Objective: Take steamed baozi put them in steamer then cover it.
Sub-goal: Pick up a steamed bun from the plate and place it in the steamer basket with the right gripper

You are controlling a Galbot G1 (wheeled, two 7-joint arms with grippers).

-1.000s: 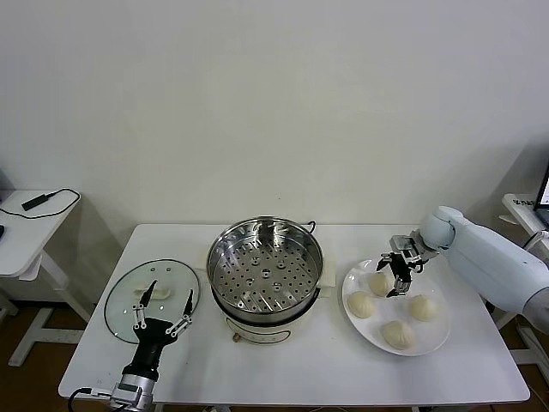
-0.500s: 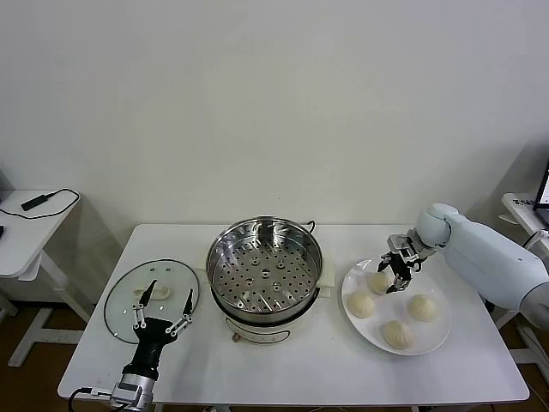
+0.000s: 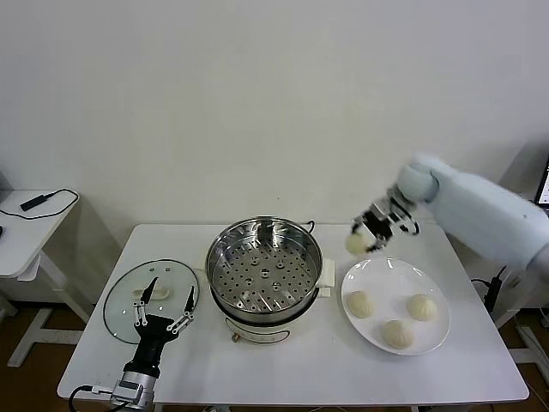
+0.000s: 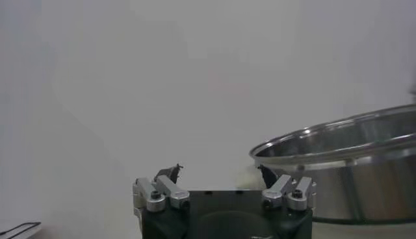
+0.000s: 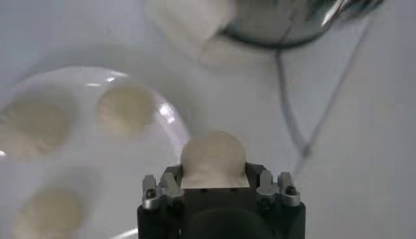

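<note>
My right gripper [image 3: 364, 238] is shut on one steamed baozi [image 3: 355, 244] and holds it in the air between the steamer [image 3: 264, 273] and the white plate [image 3: 390, 279]. In the right wrist view the cream bun [image 5: 213, 154] sits pinched between the jaws of that gripper [image 5: 213, 174]. Three more baozi [image 3: 360, 303] [image 3: 421, 306] [image 3: 399, 333] lie on the plate. The steel steamer stands open, its perforated tray bare. My left gripper [image 3: 163, 300] waits open at the front left, over the glass lid [image 3: 129, 292]; the left wrist view shows this gripper [image 4: 218, 172] empty.
The glass lid lies flat on the table to the left of the steamer. A dark cable [image 5: 305, 130] runs across the table behind the steamer. A side table [image 3: 21, 232] with a cable on it stands at the far left.
My right gripper closed on the back-left bun on the plate, lifted it and carried it up and left toward the steamer. Three buns stay on the plate. The left arm has not moved.
</note>
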